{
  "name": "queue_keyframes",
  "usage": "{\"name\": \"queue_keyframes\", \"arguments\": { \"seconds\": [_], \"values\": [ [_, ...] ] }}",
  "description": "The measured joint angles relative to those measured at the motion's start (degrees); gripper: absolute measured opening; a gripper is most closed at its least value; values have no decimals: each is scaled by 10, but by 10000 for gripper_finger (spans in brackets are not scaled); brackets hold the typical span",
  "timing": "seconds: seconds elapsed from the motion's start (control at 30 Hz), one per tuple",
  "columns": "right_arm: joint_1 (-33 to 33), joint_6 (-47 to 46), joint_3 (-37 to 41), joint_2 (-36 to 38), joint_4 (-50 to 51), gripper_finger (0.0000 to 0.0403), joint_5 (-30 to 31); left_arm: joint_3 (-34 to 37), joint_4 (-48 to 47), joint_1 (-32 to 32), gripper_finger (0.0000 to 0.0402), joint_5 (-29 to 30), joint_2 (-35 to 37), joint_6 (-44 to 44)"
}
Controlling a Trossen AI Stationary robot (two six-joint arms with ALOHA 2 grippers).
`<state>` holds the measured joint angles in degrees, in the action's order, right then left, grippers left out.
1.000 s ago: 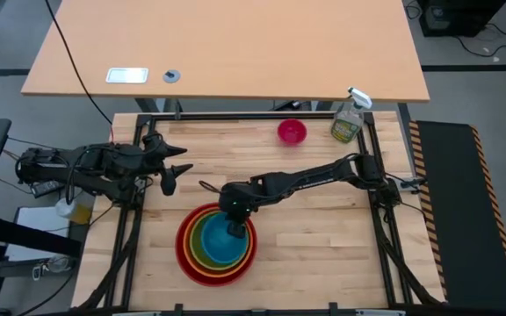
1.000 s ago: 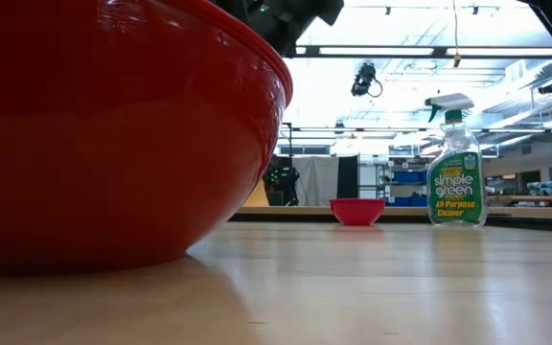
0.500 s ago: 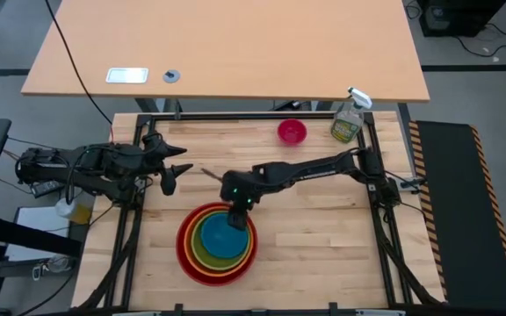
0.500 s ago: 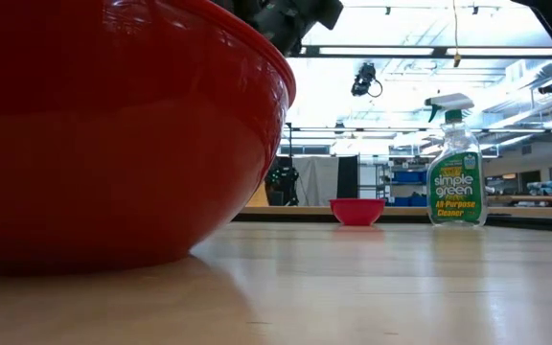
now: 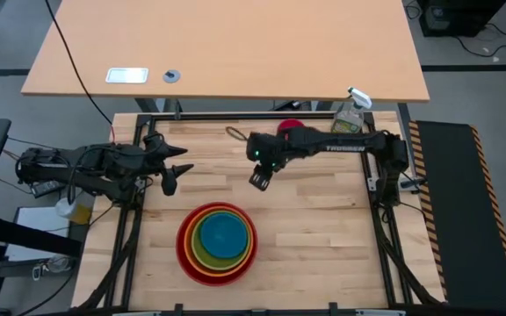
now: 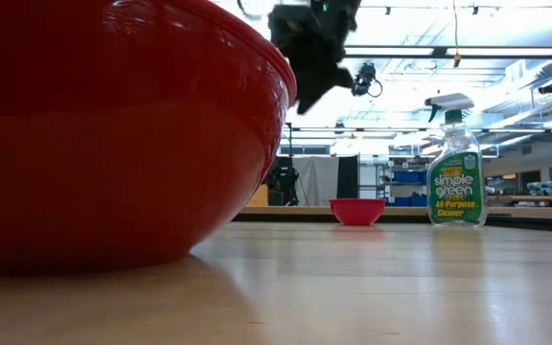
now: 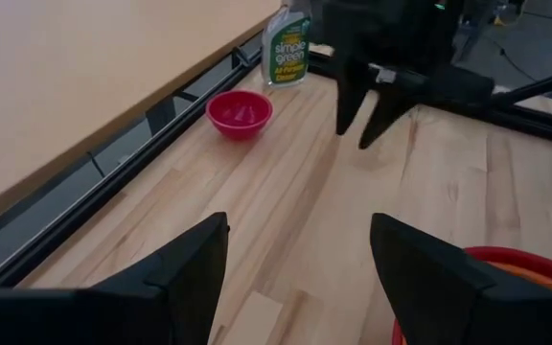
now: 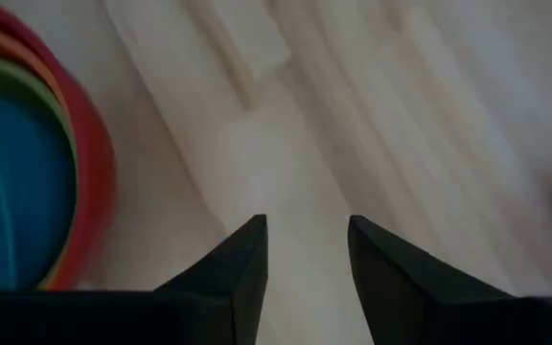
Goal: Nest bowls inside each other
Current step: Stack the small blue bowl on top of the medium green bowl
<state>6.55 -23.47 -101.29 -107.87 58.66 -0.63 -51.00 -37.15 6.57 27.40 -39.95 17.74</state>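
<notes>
The red bowl (image 5: 184,254) stands near the table's front, with the orange bowl (image 5: 193,260), green bowl (image 5: 202,258) and blue bowl (image 5: 223,239) nested in it. The small pink bowl (image 5: 290,125) sits alone on its base near the far edge, partly under my right arm; it also shows in the left wrist view (image 7: 240,112). My right gripper (image 5: 259,180) hangs open and empty above bare wood, between the stack and the pink bowl (image 6: 356,211). My left gripper (image 5: 172,178) waits open at the table's left.
A clear spray bottle (image 5: 348,118) with a green label stands at the far right corner, just right of the pink bowl. Bare wood lies between the stack and the far edge. The black frame rail (image 7: 113,172) runs along the table's far side.
My right gripper has risen out of the blue bowl in the stack and swung toward the far edge, toward the pink bowl, now pointing less steeply downward. The blue bowl stays nested in the green one. The stack has not shifted.
</notes>
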Motion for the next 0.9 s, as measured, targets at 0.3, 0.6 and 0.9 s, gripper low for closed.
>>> {"name": "queue_keyframes", "arguments": {
  "seconds": [0.3, 0.6, 0.9],
  "values": [
    [-45, 100, 11, -17, -153, 152, -113, 0, -4, 0, 259, 0, -33, -3],
    [-127, 143, 8, -65, -262, 152, -73, 0, -7, 0, 259, 0, -39, -2],
    [-148, 130, 8, -128, -250, 152, 10, 0, -16, 0, 259, 0, -39, -8]
  ]
}}
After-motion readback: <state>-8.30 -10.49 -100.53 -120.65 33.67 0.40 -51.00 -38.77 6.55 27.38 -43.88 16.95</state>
